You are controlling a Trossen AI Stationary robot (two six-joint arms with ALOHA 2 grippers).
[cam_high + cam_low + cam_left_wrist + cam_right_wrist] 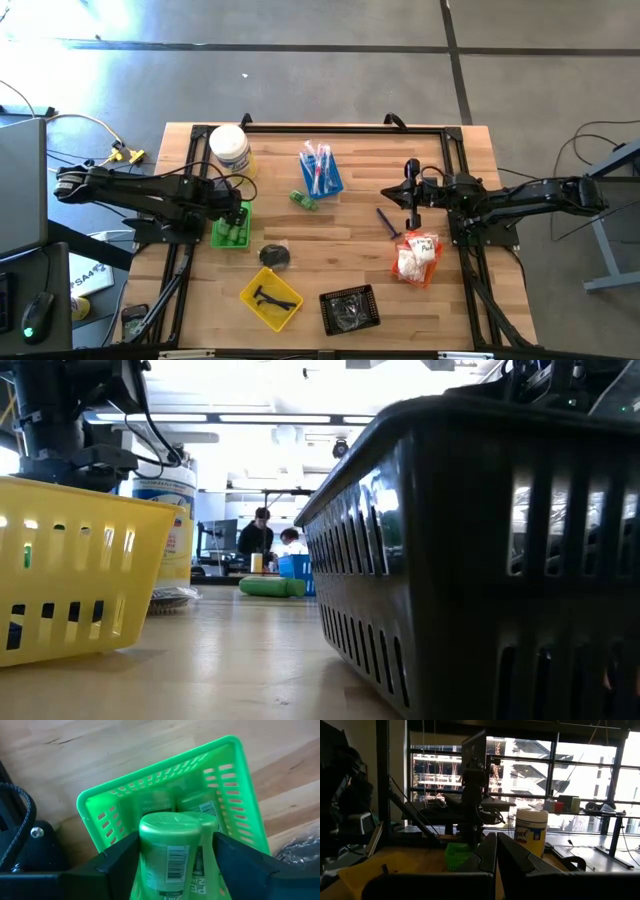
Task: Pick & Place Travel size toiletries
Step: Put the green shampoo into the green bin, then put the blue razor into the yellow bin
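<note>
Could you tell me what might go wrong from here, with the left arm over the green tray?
1. The green bottle stands between the left gripper's jaws, which look parted; it may land tilted on the bottles already in the green tray instead of settling.
2. Lifting away, a jaw could catch the tray's slotted wall and drag it.
3. Another loose green bottle lies beside the blue tray; reaching for it could nudge that tray.

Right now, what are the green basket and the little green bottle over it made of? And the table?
The green basket looks like glossy moulded plastic: thin slotted walls that glow where light passes through. The green bottle between the left gripper's fingers seems to be smooth plastic too, with a printed barcode label. The table looks like pale wood, going by its long grain stripes joined side by side.
</note>
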